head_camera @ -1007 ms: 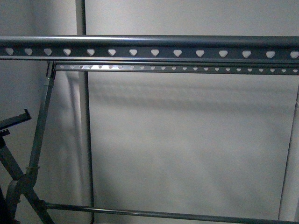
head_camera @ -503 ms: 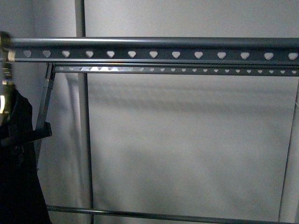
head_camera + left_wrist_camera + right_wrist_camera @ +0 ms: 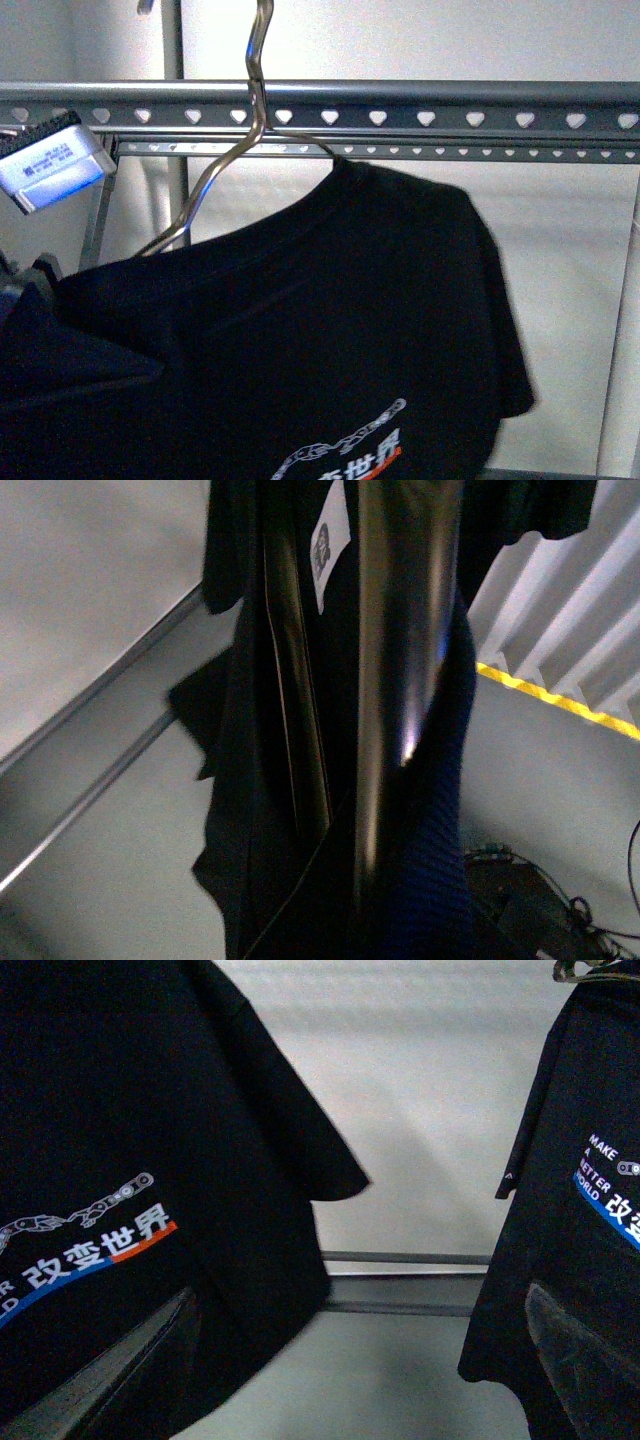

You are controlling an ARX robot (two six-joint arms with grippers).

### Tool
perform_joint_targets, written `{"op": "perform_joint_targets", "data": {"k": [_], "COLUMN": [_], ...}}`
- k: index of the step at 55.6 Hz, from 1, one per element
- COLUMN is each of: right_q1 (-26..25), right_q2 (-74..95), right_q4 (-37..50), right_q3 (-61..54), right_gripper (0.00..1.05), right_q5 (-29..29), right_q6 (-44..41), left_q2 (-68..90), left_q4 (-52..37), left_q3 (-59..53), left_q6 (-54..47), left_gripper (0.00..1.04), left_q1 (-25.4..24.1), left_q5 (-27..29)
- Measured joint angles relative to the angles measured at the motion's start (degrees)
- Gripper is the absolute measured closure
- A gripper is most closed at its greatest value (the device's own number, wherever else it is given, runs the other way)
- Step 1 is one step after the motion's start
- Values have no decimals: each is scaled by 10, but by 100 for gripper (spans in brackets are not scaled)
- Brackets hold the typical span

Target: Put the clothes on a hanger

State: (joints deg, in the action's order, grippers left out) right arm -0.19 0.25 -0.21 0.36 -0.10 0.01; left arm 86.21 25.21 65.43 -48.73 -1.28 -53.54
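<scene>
1. The black short-sleeved T-shirt with a white and orange printed graphic (image 3: 330,350) now fills the middle and lower left of the front view. Half a second ago only a dark edge of it showed at the far left, and a second ago it was absent.
2. It hangs on a thick gold-coloured metal hanger (image 3: 215,185). The hanger's neck crosses in front of the grey metal rack rail with heart-shaped holes (image 3: 470,105), and its hook rises above the rail, out of the picture.
3. The left tool (image 3: 340,680) is close against the shirt and dark cloth lies along its fingers, but I cannot tell whether it grips.
4. The right tool (image 3: 360,1295) stands wide and holds nothing. Near it hangs a second black printed T-shirt (image 3: 590,1260).
5. I judge that the shirt has been lifted to rail height, and the hook must still settle onto the rail.
</scene>
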Motion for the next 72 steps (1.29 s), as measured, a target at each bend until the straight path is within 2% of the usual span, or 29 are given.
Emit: {"op": "perform_joint_targets", "data": {"k": [8, 16, 20, 25, 37, 39, 41, 44, 48, 51, 52, 54, 58, 67, 72], "right_q1": [0, 0, 0, 0, 0, -12, -58, -119, -203, -246, -258, -266, -263, -190, -152], "right_q2": [0, 0, 0, 0, 0, 9, 46, 108, 209, 274, 307, 353, 450, 655, 712], "right_q4": [0, 0, 0, 0, 0, 8, 42, 81, 138, 157, 156, 150, 106, -39, -43], "right_q3": [0, 0, 0, 0, 0, 0, 5, 26, 74, 118, 143, 181, 267, 500, 572], "right_gripper": [7, 7, 7, 7, 7, 7, 7, 7, 7, 7, 7, 7, 7, 7, 7], "right_q5": [0, 0, 0, 0, 0, -43, -169, -302, -452, -519, -558, -588, -608, -528, -487], "right_q6": [0, 0, 0, 0, 0, 0, -4, -25, -63, -97, -115, -145, -237, -526, -589], "left_q2": [87, 180, 207, 210, 210, 210, 210, 210, 210, 210, 210, 210, 210, 210, 210], "left_q4": [94, 174, 151, 62, 46, 46, 46, 46, 46, 46, 46, 46, 46, 46, 46], "left_q3": [125, 265, 308, 313, 315, 315, 315, 315, 315, 315, 315, 315, 315, 315, 315], "left_q6": [-103, -171, -200, -233, -243, -243, -243, -243, -243, -243, -243, -243, -243, -245, -245], "left_gripper": [99, 99, 99, 99, 99, 99, 99, 99, 99, 99, 99, 99, 99, 99, 99], "left_q1": [3, 49, 82, 112, 118, 117, 115, 114, 114, 115, 115, 116, 115, 115, 115], "left_q5": [-10, 37, 66, 83, 75, 75, 75, 76, 76, 76, 76, 76, 76, 80, 80]}}
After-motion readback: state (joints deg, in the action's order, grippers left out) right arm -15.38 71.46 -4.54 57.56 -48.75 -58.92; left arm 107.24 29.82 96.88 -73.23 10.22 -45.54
